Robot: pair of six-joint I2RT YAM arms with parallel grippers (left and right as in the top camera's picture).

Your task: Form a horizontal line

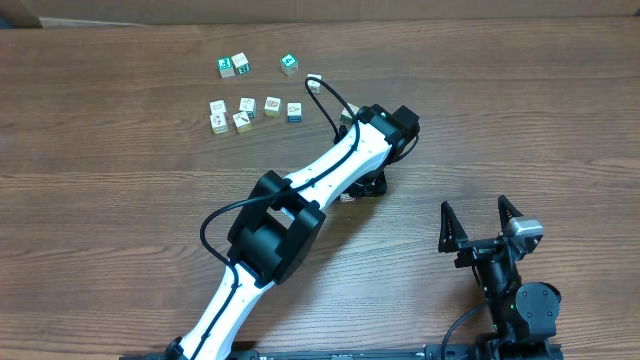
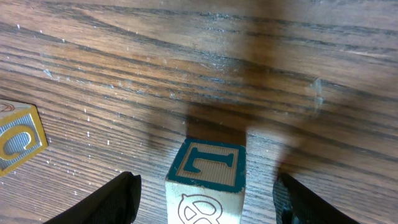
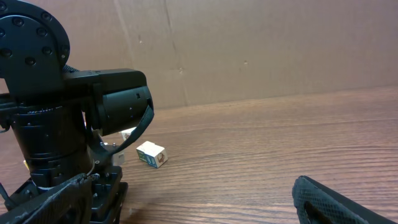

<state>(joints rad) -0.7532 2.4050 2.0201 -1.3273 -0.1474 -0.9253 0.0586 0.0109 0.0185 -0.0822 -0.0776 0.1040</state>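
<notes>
Overhead, we look straight down on the whole surface [image 1: 100, 200] and the left arm [image 1: 330, 170]. Our left wrist view faces down through the left pincer [image 2: 206, 180], very near a lettered cube [image 2: 208, 163]. Our right wrist view looks low and level at that same arm.

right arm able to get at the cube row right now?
Probably not cleanly. The left arm lies diagonally between the open right gripper and the cube row, its wrist beside the row's right end.
</notes>
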